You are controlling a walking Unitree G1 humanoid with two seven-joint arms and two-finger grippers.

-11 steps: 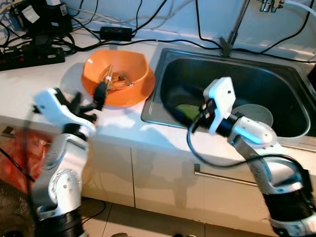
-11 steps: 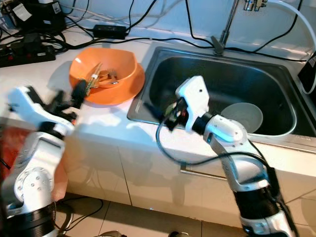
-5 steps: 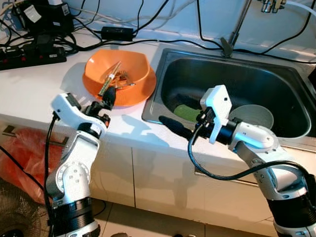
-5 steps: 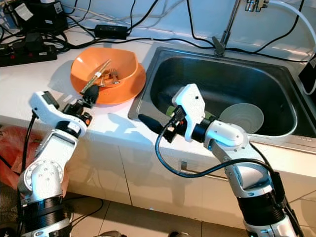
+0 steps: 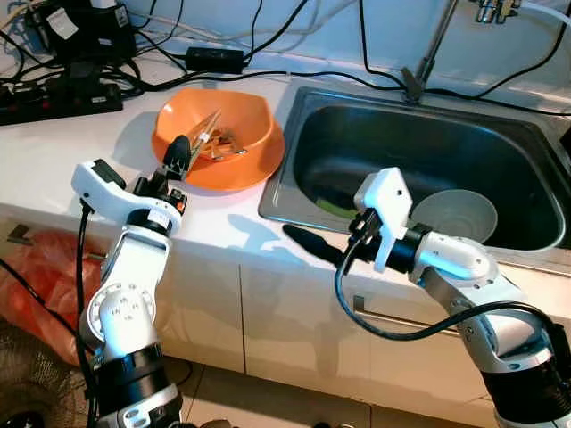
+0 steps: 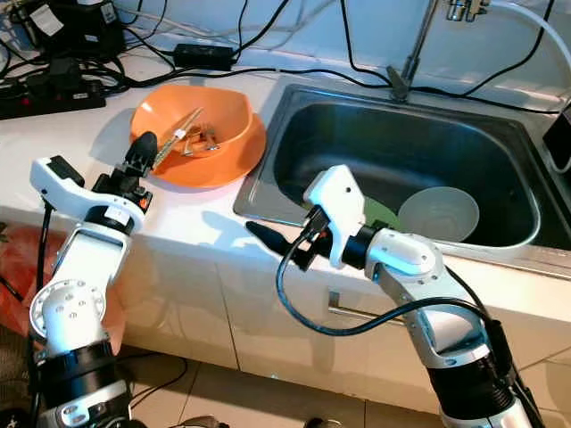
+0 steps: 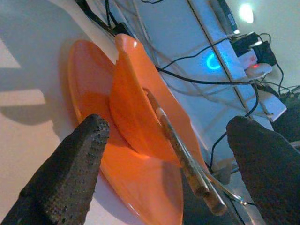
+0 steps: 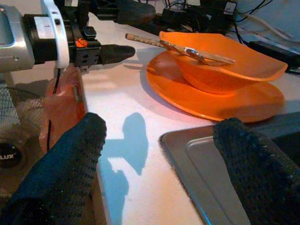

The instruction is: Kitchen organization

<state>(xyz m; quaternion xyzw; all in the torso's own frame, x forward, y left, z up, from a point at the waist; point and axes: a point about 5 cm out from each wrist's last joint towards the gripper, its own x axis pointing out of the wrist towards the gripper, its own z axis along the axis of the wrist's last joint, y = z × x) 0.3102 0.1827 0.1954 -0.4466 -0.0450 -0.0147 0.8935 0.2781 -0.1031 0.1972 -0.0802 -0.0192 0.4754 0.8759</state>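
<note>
An orange bowl [image 5: 234, 125] sits on an orange plate [image 5: 259, 174] on the white counter and holds chopsticks [image 5: 207, 134] and metal cutlery. My left gripper [image 5: 178, 152] is open at the bowl's front-left rim, level with the chopstick ends [image 7: 178, 145]. The bowl [image 7: 136, 117] lies ahead, between its fingers [image 7: 65, 173]. My right gripper [image 5: 303, 239] is open and empty, low over the counter's front edge by the sink's [image 5: 294, 192] left corner. It points toward the bowl [image 8: 225, 70] and the left gripper [image 8: 129, 33].
The steel sink holds a pale bowl [image 5: 453, 214] and a green plate [image 5: 335, 207], with the faucet [image 5: 433, 53] behind. Power strips and black cables [image 5: 62, 89] crowd the back left counter. A red bag [image 5: 45, 276] hangs against the cabinet front below.
My right gripper has pulled back slightly from above the sink's front-left edge to the counter's front edge. My left gripper has moved to the bowl's front-left rim.
</note>
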